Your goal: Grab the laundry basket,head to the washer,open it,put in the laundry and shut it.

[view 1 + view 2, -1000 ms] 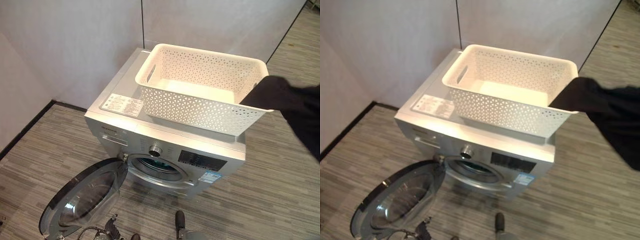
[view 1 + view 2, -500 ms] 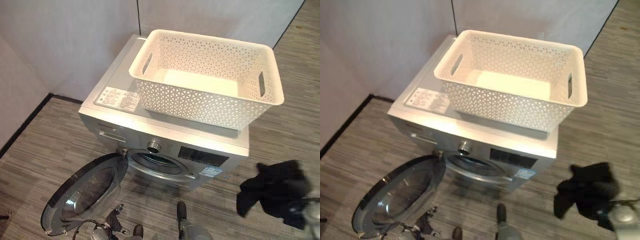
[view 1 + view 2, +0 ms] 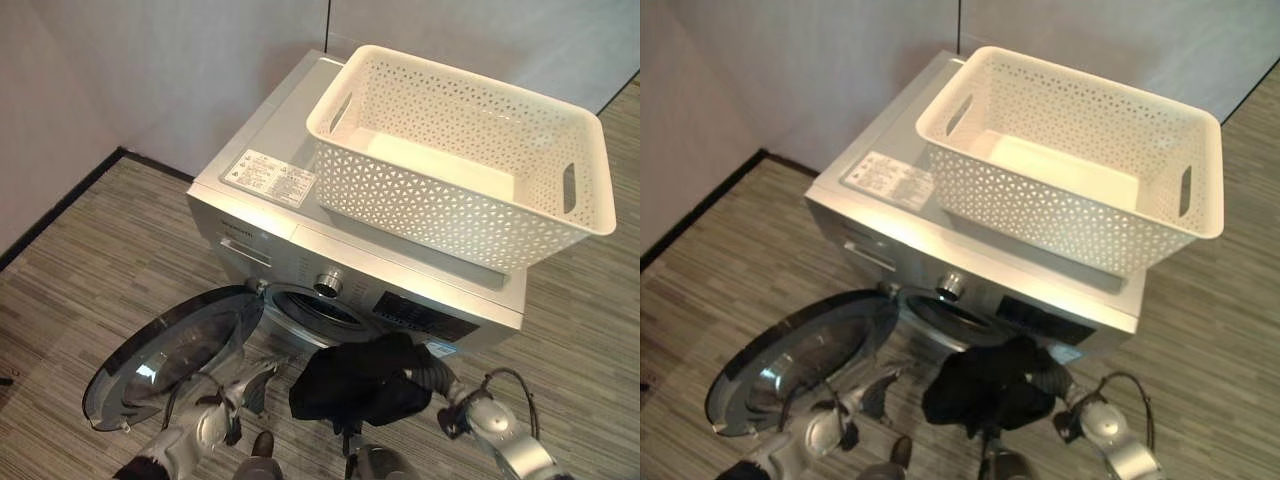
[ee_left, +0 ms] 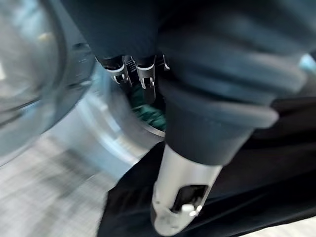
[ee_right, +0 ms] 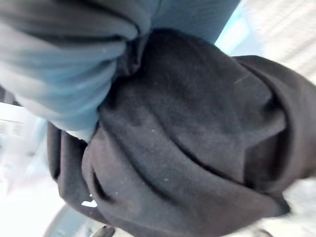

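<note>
- The black garment [image 3: 352, 385] is hanging bunched low in the centre of the frame, just in front of the washer's round opening [image 3: 312, 310] and partly covering its lower edge.
- The right hand [image 3: 428, 372] is coming in from the lower right with its dark ribbed cover against the cloth; the right wrist view has the fabric bundled up tight against that cover, so the hand is clutching the garment.
- The left hand [image 3: 250, 382] is sitting at lower left, between the open door and the garment, its fingers [image 4: 147, 79] reaching out fairly straight toward the drum, not closed round anything.
- The washer door [image 3: 170, 350] is swung wide open, lying out toward the lower left of the frame.
- The silver washer [image 3: 270, 235] is standing against the pale wall, a control knob [image 3: 328, 283] on its front panel.
- The white perforated laundry basket [image 3: 450, 200] is resting on top of the washer, upper right of the frame, its inside bare.
</note>
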Tool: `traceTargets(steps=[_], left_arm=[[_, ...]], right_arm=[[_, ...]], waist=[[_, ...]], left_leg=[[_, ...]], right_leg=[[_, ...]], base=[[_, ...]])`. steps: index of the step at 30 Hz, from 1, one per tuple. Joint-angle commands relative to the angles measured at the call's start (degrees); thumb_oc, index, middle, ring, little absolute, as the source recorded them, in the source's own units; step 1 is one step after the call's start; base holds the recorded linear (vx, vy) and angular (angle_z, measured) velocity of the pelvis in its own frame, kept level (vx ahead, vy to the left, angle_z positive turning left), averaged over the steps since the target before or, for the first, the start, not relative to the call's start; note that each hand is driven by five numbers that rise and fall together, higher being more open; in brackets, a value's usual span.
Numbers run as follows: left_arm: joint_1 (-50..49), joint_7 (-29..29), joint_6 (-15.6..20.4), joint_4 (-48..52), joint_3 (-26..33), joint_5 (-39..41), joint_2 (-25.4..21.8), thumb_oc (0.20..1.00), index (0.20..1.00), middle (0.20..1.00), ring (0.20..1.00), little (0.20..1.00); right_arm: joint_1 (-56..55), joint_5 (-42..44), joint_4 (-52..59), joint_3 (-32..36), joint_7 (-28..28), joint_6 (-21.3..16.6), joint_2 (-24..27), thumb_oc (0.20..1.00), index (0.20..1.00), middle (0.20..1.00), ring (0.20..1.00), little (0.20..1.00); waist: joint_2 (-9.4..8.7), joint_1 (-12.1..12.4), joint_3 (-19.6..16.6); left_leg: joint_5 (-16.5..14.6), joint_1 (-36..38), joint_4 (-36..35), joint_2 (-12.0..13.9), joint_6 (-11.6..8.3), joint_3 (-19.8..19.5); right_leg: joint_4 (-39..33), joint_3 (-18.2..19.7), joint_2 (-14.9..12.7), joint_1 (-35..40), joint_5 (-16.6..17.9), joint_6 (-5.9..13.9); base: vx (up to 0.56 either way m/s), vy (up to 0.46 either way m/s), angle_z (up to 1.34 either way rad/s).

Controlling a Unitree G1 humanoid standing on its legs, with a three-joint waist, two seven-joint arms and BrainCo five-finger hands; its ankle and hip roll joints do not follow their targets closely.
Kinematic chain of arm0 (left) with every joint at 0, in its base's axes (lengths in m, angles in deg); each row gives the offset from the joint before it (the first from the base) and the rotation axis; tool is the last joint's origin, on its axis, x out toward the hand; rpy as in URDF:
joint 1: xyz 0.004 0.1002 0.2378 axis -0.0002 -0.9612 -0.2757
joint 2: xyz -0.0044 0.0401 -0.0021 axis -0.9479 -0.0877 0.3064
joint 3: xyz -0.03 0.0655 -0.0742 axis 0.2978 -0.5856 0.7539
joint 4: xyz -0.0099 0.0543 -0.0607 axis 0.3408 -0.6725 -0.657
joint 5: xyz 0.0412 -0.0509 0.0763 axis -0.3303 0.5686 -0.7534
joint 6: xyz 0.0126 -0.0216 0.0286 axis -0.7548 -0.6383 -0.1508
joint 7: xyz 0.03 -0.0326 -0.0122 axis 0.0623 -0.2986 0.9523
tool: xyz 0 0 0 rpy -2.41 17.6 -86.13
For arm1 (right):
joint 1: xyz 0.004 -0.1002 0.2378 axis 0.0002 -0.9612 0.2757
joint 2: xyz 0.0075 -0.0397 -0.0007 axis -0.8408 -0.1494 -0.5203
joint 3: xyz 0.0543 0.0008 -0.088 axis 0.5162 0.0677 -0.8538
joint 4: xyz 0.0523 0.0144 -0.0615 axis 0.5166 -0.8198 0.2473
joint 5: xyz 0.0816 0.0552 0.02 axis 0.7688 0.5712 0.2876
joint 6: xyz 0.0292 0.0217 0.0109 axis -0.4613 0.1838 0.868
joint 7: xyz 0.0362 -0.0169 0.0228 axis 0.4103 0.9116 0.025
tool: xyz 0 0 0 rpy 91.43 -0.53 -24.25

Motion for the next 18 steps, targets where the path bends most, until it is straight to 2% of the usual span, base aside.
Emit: traceTargets(steps=[1, 5, 7, 8, 11, 15, 16, 17, 18], left_arm=[[4.75, -4.94, 5.55, 3.38, -4.63, 7.73, -2.77, 1.000, 1.000, 1.000, 1.000, 1.000], [10.53, -7.90, 4.88, 7.46, -9.49, 14.07, -2.42, 1.000, 1.000, 1.000, 1.000, 1.000], [12.96, -7.96, 4.51, 7.96, -11.17, 16.87, -0.95, 1.000, 1.000, 1.000, 1.000, 1.000], [14.77, -8.33, 4.45, 8.46, -13.14, 18.29, 0.04, 1.000, 1.000, 1.000, 1.000, 1.000], [14.49, -7.81, 3.94, 6.46, -13.84, 16.67, 2.38, 1.000, 1.000, 1.000, 1.000, 1.000], [11.29, -3.73, 0.08, -3.78, -10.82, 13.66, 11.24, 1.000, 1.000, 1.000, 1.000, 1.000], [11.21, -0.45, -2.05, -9.02, -9.11, 13.16, 15.30, 1.000, 1.000, 1.000, 1.000, 1.000], [11.22, -0.43, -2.02, -9.07, -9.11, 13.14, 15.34, 1.000, 1.000, 1.000, 1.000, 1.000], [11.47, 1.96, -3.58, -11.88, -8.32, 13.20, 17.78, 1.000, 1.000, 1.000, 1.000, 1.000]], right_arm=[[3.52, 6.88, 6.79, 0.10, 1.13, -5.19, 2.35, 0.200, 0.200, 0.200, 0.200, 0.200], [10.94, 9.60, 9.55, -3.34, 2.72, -5.88, 2.98, 0.200, 0.200, 0.200, 0.200, 0.200], [14.14, 10.82, 9.04, -4.87, 4.35, -6.07, 0.98, 0.200, 0.200, 0.200, 0.200, 0.200], [16.31, 12.29, 8.14, -6.29, 5.57, -6.25, -1.59, 0.200, 0.200, 0.200, 0.200, 0.200], [17.65, 13.35, 7.90, -7.82, 6.25, -6.29, -4.20, 0.200, 0.200, 0.200, 0.200, 0.200], [19.11, 13.60, 7.17, -9.23, 8.12, -5.38, -8.73, 0.200, 0.200, 0.200, 0.200, 0.200], [19.48, 13.48, 6.46, -10.31, 9.17, -4.63, -10.55, 0.200, 0.200, 0.200, 0.200, 0.200], [19.48, 13.48, 6.46, -10.32, 9.18, -4.64, -10.53, 0.200, 0.200, 0.200, 0.200, 0.200], [20.26, 13.62, 5.27, -11.02, 10.07, -4.06, -11.90, 0.200, 0.200, 0.200, 0.200, 0.200]], waist=[[-1.86, -0.37, -1.13], [-1.97, 0.01, -2.07], [-2.03, 0.26, -2.01], [-1.97, 0.54, -1.77], [-2.04, 0.88, -1.54], [-2.17, 1.39, -0.76], [-2.30, 1.62, -0.50], [-2.28, 1.60, -0.51], [-2.41, 1.81, -0.33]], left_leg=[[-2.29, -2.82, 0.71, -0.63, 3.03, 0.96], [-2.16, -2.31, 0.41, -0.71, 3.15, 0.71], [-1.93, -2.34, 0.22, -0.81, 3.23, 0.48], [-1.73, -2.48, 0.04, -0.93, 3.29, 0.29], [-1.59, -2.58, -0.08, -1.05, 3.34, 0.19], [-1.19, -3.13, -0.11, -1.15, 3.49, -0.10], [-0.97, -3.48, -0.10, -1.22, 3.48, -0.36], [-0.96, -3.50, -0.10, -1.22, 3.48, -0.38], [-0.72, -3.85, -0.15, -1.16, 3.46, -0.63]], right_leg=[[4.98, 1.28, -4.66, 3.49, -10.74, 4.37], [4.56, 1.16, -4.77, 4.12, -10.54, 4.41], [4.48, 0.93, -4.84, 4.12, -10.41, 4.37], [4.50, 0.86, -4.92, 4.06, -10.31, 4.33], [4.39, 0.74, -4.91, 4.07, -10.24, 4.25], [4.42, 0.63, -4.89, 3.74, -10.10, 3.92], [4.55, 0.42, -4.89, 3.52, -10.07, 3.74], [4.55, 0.40, -4.89, 3.51, -10.08, 3.74], [4.60, 0.30, -4.88, 3.28, -10.05, 3.63]], base=[[0.02, 0.022, 0.07], [0.01, 0.007, 0.00], [0.00, 0.005, 0.02], [-0.01, 0.007, 0.08], [-0.01, 0.007, 0.12], [-0.02, -0.005, 0.06], [0.00, 0.000, 0.00], [-0.03, -0.021, 0.03], [-0.03, -0.022, 0.04]])
